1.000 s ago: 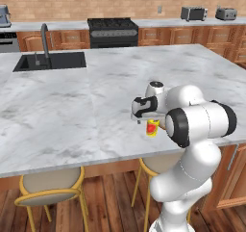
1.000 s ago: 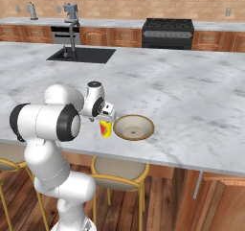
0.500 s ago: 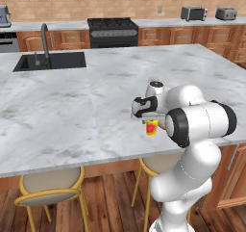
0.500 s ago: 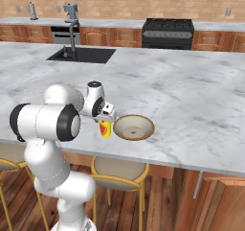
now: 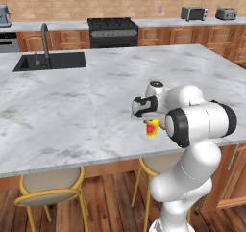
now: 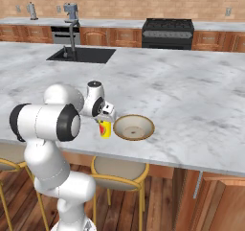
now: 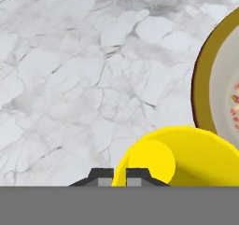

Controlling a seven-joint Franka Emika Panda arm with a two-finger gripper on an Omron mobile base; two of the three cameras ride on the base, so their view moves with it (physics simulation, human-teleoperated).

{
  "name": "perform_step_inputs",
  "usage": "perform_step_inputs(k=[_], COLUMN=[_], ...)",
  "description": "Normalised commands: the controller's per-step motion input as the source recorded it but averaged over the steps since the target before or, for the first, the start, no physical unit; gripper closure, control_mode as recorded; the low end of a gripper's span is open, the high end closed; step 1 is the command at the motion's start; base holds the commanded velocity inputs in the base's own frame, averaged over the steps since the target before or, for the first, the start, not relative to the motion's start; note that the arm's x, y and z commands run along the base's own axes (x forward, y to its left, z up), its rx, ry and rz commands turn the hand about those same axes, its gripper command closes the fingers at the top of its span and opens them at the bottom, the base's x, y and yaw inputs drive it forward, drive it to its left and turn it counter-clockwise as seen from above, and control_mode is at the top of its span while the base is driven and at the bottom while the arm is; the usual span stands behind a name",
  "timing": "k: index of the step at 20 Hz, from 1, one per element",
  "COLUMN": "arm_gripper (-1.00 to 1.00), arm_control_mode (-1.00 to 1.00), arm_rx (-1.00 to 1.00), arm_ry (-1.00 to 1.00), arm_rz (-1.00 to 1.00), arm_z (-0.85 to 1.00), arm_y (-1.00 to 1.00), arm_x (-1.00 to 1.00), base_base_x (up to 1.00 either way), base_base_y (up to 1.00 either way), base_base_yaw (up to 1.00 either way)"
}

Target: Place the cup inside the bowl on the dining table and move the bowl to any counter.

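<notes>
**Hand view: fingers shut on the rim of the cup**

Hand view, looking down onto grey-veined marble. At the bottom edge, two dark fingertips, drawn close together, one outside and one inside the yellow wall of the cup, so pinched on its rim. Open mouth of the cup seen from above, yellow inside. At the right edge, part of the bowl: brown outer band, pale inside with small reddish specks, just beside the cup, the cup's rim overlapping its edge.

Right base view: cup upright on the table, near its front edge, red mark on the side facing the camera. Fingers coming down onto it from above, below the white wrist; fingertips themselves too small to make out here. Bowl just to the right of the cup, flat on the marble, nothing inside it. Black sink with a dark tap at the far left of the table. Along the far brick wall, a stove between wooden cabinets.

Left base view: cup showing just below the dark hand, to the left of the white arm. Fingers at its top. Bowl hidden behind the arm. Yellow-framed stool tucked under the near edge of the table, at the left.
</notes>
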Motion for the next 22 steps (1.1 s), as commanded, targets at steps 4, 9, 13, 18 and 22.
perform_step_inputs(k=[4, 9, 13, 18, 22], arm_gripper=[1.0, 1.0, 1.0, 1.0, 1.0], arm_control_mode=[-1.0, -1.0, -1.0, -1.0, -1.0], arm_rx=[-0.04, -0.05, -0.05, -0.04, -0.01], arm_ry=[0.0, 0.0, 0.0, 0.0, 0.02], arm_rz=[0.0, 0.0, 0.0, 0.0, 0.0], arm_z=[0.37, 0.52, 0.56, 0.44, 0.41], arm_y=[0.0, 0.0, 0.0, 0.0, 0.0], arm_x=[0.0, 0.0, 0.0, 0.0, 0.04], base_base_x=[0.0, 0.0, 0.0, 0.0, 0.0], base_base_y=[0.0, 0.0, 0.0, 0.0, 0.0], base_base_yaw=[0.0, 0.0, 0.0, 0.0, 0.0])
